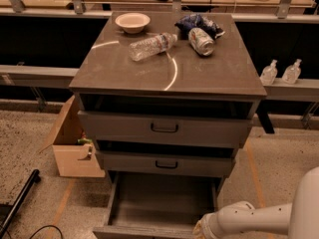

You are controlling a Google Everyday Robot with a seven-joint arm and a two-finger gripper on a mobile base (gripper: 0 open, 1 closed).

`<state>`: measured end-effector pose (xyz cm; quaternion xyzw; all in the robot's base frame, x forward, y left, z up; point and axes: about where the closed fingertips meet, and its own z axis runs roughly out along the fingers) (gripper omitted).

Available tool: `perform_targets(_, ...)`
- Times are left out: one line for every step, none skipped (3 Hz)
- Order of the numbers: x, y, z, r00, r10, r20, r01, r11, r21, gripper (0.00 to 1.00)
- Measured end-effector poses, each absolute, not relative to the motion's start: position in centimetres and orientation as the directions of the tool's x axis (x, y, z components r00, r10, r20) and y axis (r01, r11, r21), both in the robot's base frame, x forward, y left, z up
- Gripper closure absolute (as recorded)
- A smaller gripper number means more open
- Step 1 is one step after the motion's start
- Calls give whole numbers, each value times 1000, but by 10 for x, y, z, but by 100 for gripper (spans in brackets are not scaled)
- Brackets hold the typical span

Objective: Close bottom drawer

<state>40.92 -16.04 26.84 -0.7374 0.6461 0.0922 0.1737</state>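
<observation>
Gripper (200, 231): at the frame's bottom edge, by the front right corner of the bottom drawer (159, 203). Apart or together: cannot tell. Bottom drawer stands pulled well out past the front edge of the cabinet top (209, 78). Bowl (132, 21) near back left corner. Bottle (149, 45) lying on its side mid-top.

Open room inside the bottom drawer (159, 201), gripper (201, 228) at its front right corner, cardboard box (74, 151) leftward
</observation>
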Motion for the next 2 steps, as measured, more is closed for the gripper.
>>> perform_targets(400, -161, 250, 150, -918, -368, -988, -122, -99, 100)
perform_targets(393, -161, 234, 154, -916, -370, -988, -141, -64, 100)
